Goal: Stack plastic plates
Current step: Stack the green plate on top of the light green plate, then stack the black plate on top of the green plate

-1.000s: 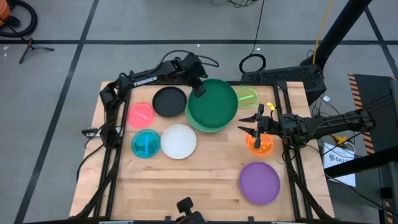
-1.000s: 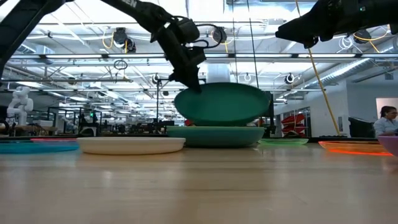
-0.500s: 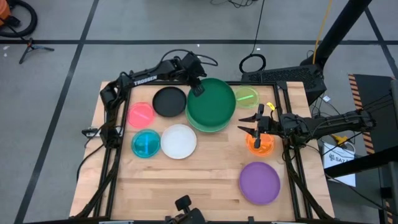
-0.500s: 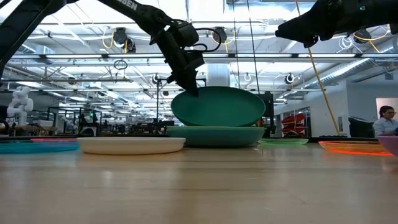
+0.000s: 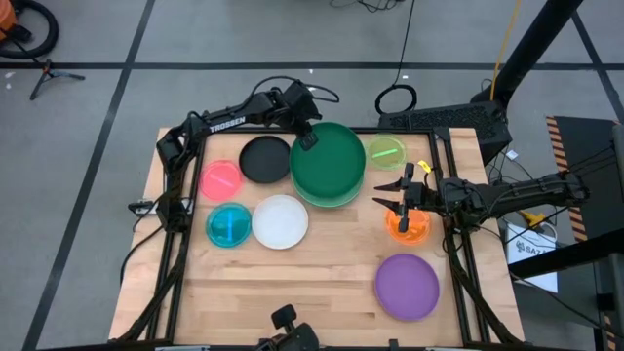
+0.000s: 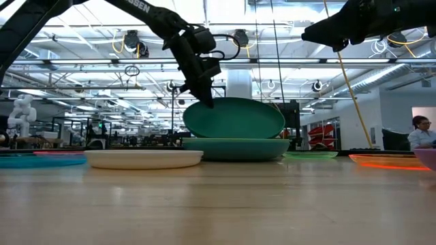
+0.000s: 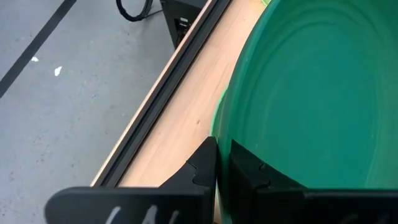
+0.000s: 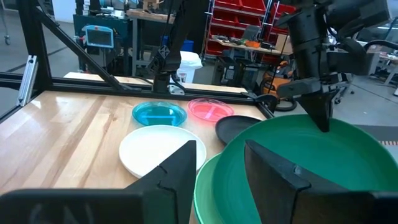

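Above the mint round plate (image 6: 235, 148), the left gripper (image 5: 308, 137) pinches the large dark green plastic plate's (image 5: 330, 162) rim, tilted, mostly hiding the mint one; right gripper (image 5: 398, 193) fingers spread.

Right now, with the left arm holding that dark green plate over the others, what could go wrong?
1. The left claw pinches only the rim of the dark green plate, which hangs tilted above the mint plate. It may slip or land off-centre when released.
2. The black plate lies close beside the stack; a sliding plate or the descending arm could knock it.
3. The right claw hovers open over the orange plate, near enough to matter if both arms move.
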Robot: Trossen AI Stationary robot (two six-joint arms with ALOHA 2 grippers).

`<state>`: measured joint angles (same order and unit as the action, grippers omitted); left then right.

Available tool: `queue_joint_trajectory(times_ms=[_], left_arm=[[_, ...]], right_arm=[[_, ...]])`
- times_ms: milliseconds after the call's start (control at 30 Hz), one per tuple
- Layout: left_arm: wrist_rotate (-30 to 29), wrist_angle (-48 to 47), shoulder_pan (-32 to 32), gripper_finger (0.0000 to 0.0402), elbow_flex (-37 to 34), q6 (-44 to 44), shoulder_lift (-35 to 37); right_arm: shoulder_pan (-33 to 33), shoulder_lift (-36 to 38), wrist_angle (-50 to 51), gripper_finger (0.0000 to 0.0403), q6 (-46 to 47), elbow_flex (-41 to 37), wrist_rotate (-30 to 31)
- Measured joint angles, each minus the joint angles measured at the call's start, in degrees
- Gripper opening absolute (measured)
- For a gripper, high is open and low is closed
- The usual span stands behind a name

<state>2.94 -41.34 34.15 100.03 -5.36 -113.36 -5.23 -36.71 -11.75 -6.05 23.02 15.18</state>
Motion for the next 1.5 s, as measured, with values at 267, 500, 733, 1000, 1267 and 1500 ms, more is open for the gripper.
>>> queue_joint_trajectory(times_ms=[267, 500, 733, 1000, 1267, 1500], left_arm=[[0.0, -1.6, 0.0, 0.0025, 0.0, -0.4, 0.0], [0.0, -1.9, 0.0, 0.0083, 0.0, -1.4, 0.0], [0.0, -2.1, -0.1, 0.0108, 0.0, -2.7, 0.0], [0.1, -5.9, -2.5, 0.0108, -0.1, -7.8, 2.3], [0.1, -4.9, -8.3, 0.0108, -0.2, -12.1, 12.6], [6.3, -4.1, -13.9, 0.0108, -2.4, -13.6, 19.7]], right_arm=[[0.0, 0.0, 0.0, 0.0128, 0.4, 0.0, 0.0], [0.0, 0.0, 0.0, 0.0128, 0.3, 0.0, 0.0], [0.0, 0.0, 0.0, 0.0128, 0.4, 0.0, 0.0], [0.0, 0.0, 2.4, 0.0128, 6.3, 0.0, -0.2], [0.0, 0.0, 5.5, 0.0128, 19.0, 0.0, -0.3], [0.0, 0.0, 6.0, 0.0128, 22.1, 0.0, -0.3]])
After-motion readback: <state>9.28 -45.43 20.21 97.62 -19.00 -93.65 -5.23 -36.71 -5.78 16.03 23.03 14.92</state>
